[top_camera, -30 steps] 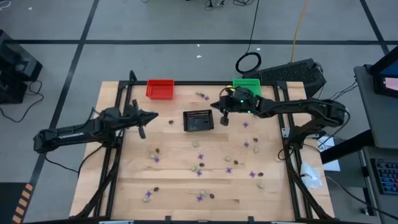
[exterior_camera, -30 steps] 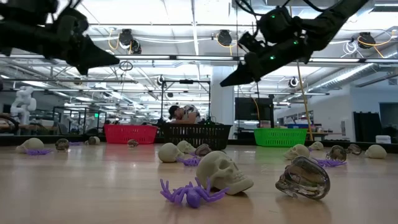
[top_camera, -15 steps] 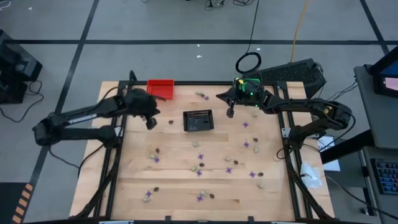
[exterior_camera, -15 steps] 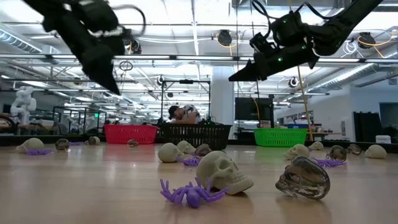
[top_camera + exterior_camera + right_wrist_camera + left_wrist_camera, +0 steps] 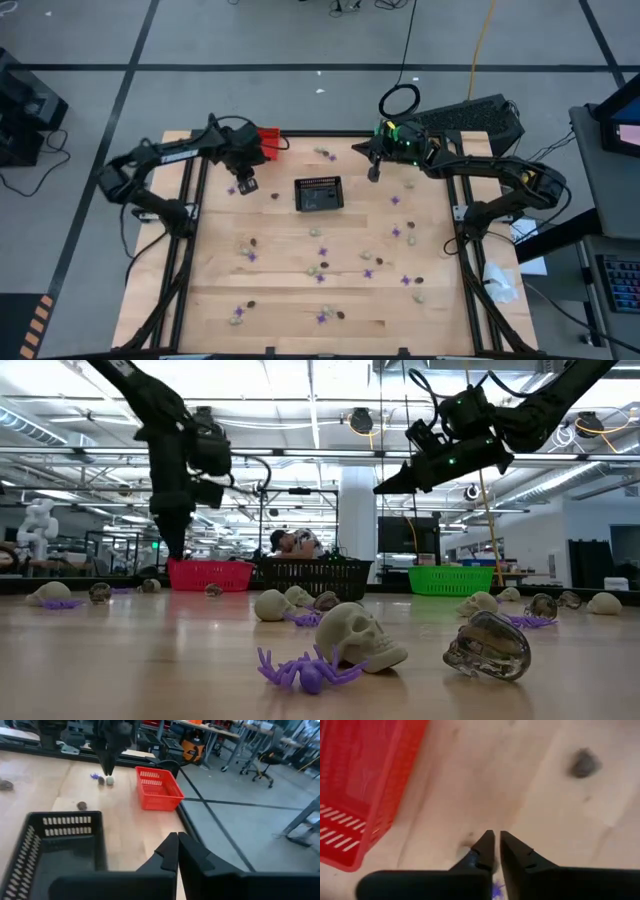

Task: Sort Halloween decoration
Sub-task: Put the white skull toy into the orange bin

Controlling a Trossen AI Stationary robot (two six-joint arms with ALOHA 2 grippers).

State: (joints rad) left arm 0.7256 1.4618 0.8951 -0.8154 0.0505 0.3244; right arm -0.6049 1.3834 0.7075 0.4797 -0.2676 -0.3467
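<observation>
At the table's [image 5: 215, 255] front edge lie a purple spider [image 5: 300, 671], a beige skull [image 5: 361, 637] touching it, and a smoky see-through skull [image 5: 487, 646] just beside them towards the right edge. More of these Halloween decorations are scattered over the front and middle of the wood: more spiders and pale and dark skulls, singly and in small clusters, none of them in a basket as far as can be seen. Farther back, a black basket [image 5: 319, 194] stands on the table's middle line towards the far edge, with a lone dark trinket [image 5: 275, 196] to its left. The left gripper [image 5: 245, 186] points straight down near the far left corner, just in front of the red basket [image 5: 270, 142], which sits at the far edge. Its fingers [image 5: 485, 847] stand a narrow slit apart, released, with nothing between them. Directly below the tips lie a pale trinket [image 5: 109, 780] and a bit of purple [image 5: 496, 890], but whether the tips touch them cannot be told. The right gripper [image 5: 375, 176] hangs in the air over the far edge, between the black basket and the green basket [image 5: 450, 579] at the far right. Its fingers [image 5: 167, 852] are clenched together and carry nothing. Beyond the table, in the room, a person [image 5: 293, 542] shows behind the black basket.
</observation>
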